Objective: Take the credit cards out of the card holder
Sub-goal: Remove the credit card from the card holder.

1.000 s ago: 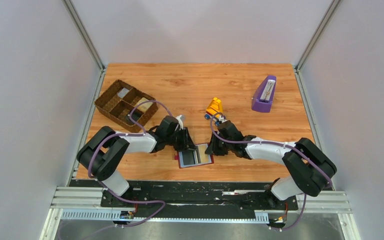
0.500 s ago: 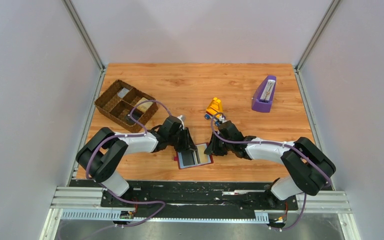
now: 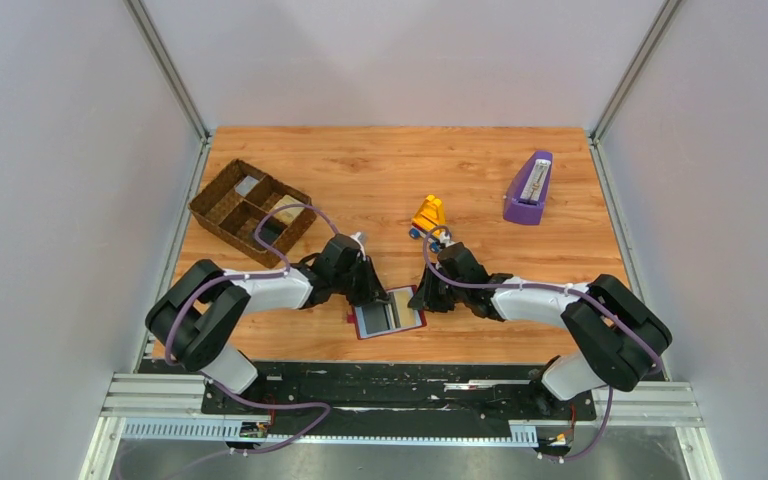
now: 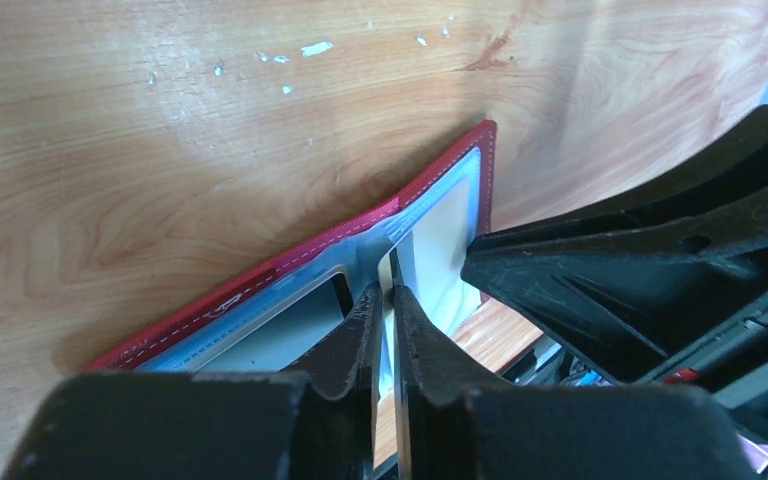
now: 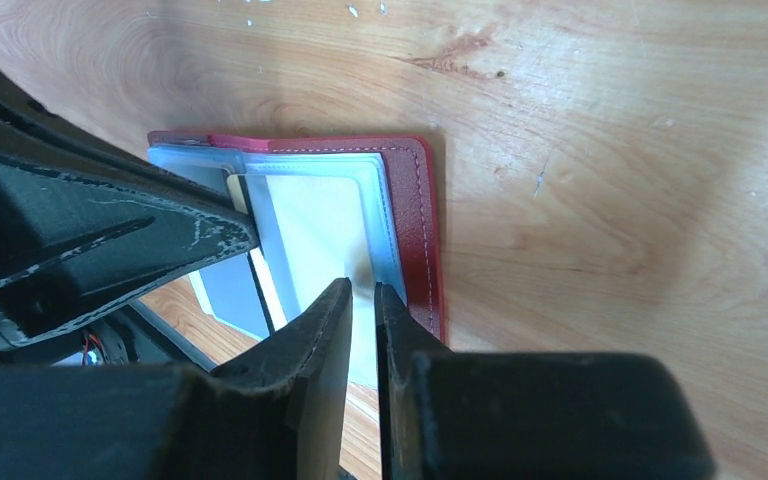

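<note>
The dark red leather booklet-like card holder (image 3: 390, 316) lies open on the wooden tabletop (image 3: 380, 180), directly under both pincers. The left pincer (image 4: 385, 292) is narrowed onto a thin tan card (image 4: 397, 262). The right pincer (image 5: 362, 292), also narrow, rests on a clear plastic sleeve (image 5: 310, 230); whether it grips, I cannot tell. That card is barely raised, so pulling it out remains.
</note>
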Robot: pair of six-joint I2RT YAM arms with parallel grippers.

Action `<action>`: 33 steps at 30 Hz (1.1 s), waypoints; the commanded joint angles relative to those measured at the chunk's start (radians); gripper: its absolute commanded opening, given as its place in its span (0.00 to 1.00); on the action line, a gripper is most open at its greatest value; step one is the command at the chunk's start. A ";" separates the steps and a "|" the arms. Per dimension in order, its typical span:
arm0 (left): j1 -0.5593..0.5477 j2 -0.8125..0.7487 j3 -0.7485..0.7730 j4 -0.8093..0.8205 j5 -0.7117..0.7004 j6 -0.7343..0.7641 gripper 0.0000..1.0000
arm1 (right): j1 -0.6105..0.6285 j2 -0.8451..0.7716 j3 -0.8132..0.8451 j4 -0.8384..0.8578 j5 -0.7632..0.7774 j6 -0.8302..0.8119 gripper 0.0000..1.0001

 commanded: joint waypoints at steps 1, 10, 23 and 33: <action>-0.010 -0.080 -0.007 0.067 0.029 -0.030 0.08 | 0.003 0.006 -0.026 0.009 0.000 0.009 0.16; -0.008 -0.134 -0.017 -0.005 0.000 -0.031 0.00 | 0.000 0.009 -0.023 0.004 0.011 0.019 0.16; 0.067 -0.213 0.024 -0.168 -0.016 0.080 0.00 | -0.022 -0.062 0.010 -0.066 0.057 -0.045 0.16; 0.082 -0.292 0.122 -0.343 -0.070 0.115 0.00 | -0.015 -0.255 -0.037 0.146 0.047 -0.420 0.23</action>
